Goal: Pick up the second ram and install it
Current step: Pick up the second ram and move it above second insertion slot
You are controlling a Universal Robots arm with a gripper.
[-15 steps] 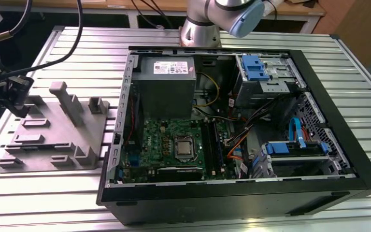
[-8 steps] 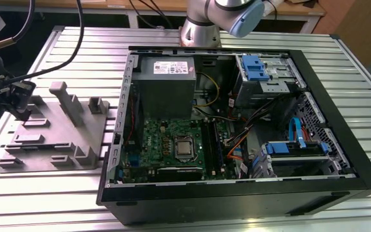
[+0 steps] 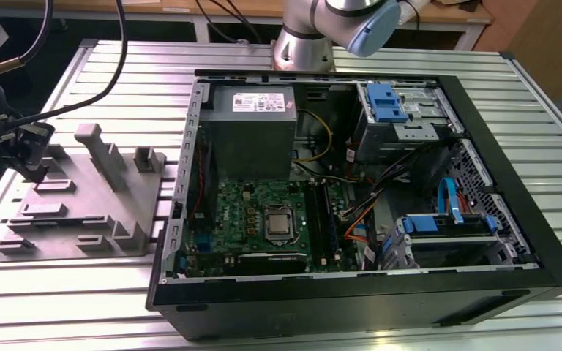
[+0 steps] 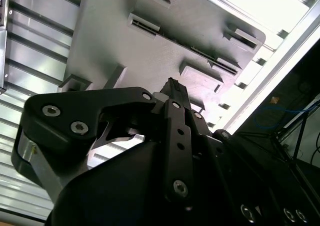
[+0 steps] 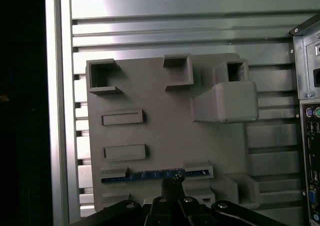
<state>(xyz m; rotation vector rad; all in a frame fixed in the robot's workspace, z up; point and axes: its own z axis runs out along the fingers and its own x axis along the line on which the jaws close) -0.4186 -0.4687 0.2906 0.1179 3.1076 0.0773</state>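
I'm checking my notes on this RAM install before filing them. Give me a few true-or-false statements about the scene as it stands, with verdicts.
1. The ram stick sits in a slot of the gray fixture. True.
2. The claw is inside the computer case. False: it is over the fixture, close to the ram stick, outside the case.
3. The case's side is open, showing the motherboard. True.
4. The fixture stands on top of the case. False: it lies on the slatted metal table, at the exterior view's left of the case.

Exterior view overlooks table [image 3: 515, 110]; both wrist views, apparently close, share the fixture [image 4: 165, 40] [image 5: 165, 131]
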